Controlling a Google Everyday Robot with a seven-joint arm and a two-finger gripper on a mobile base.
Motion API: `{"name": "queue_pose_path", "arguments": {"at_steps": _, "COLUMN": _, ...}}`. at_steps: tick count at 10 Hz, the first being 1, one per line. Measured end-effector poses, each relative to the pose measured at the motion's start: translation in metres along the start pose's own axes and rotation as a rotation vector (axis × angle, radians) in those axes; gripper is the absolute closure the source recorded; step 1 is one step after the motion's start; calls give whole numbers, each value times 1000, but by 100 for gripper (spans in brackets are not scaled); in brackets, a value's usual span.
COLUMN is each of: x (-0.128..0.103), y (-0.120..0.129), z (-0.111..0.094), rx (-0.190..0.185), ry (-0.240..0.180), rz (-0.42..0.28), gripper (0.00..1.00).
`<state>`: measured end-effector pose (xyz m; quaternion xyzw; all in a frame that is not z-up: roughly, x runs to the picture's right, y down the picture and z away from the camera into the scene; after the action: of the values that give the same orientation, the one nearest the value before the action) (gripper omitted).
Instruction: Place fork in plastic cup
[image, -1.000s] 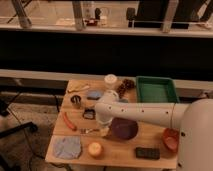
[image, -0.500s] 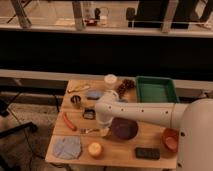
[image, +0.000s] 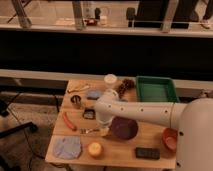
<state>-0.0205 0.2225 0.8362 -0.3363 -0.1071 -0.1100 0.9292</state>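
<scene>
The thin silver fork (image: 90, 131) lies flat on the wooden table (image: 150, 141), just right of an orange-red stick (image: 69, 121) and left of the purple bowl (image: 124, 128). A pale plastic cup (image: 110, 79) stands upright at the table's back edge, left of the green tray (image: 155, 89). My white arm reaches in from the right. My gripper (image: 103, 130) points down at the table, right beside the fork's right end and against the bowl's left side. I cannot tell whether it touches the fork.
A dark metal cup (image: 76, 101), a small black object (image: 89, 114) and a blue object (image: 93, 94) sit behind the fork. A blue cloth (image: 67, 147), a yellow-orange ball (image: 95, 149), a black block (image: 147, 153) and an orange bowl (image: 170, 139) lie along the front.
</scene>
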Motion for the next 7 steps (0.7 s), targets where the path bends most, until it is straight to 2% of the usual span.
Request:
{"name": "queue_pose_path", "arguments": {"at_steps": 2, "x": 0, "y": -1, "z": 2, "rx": -5, "ry": -1, "rz": 3, "gripper": 57}}
{"name": "queue_pose_path", "arguments": {"at_steps": 3, "x": -1, "y": -2, "z": 3, "rx": -7, "ry": 0, "rz": 2, "gripper": 61}}
{"name": "queue_pose_path", "arguments": {"at_steps": 7, "x": 0, "y": 0, "z": 0, "rx": -11, "ry": 1, "rz": 2, "gripper": 65}}
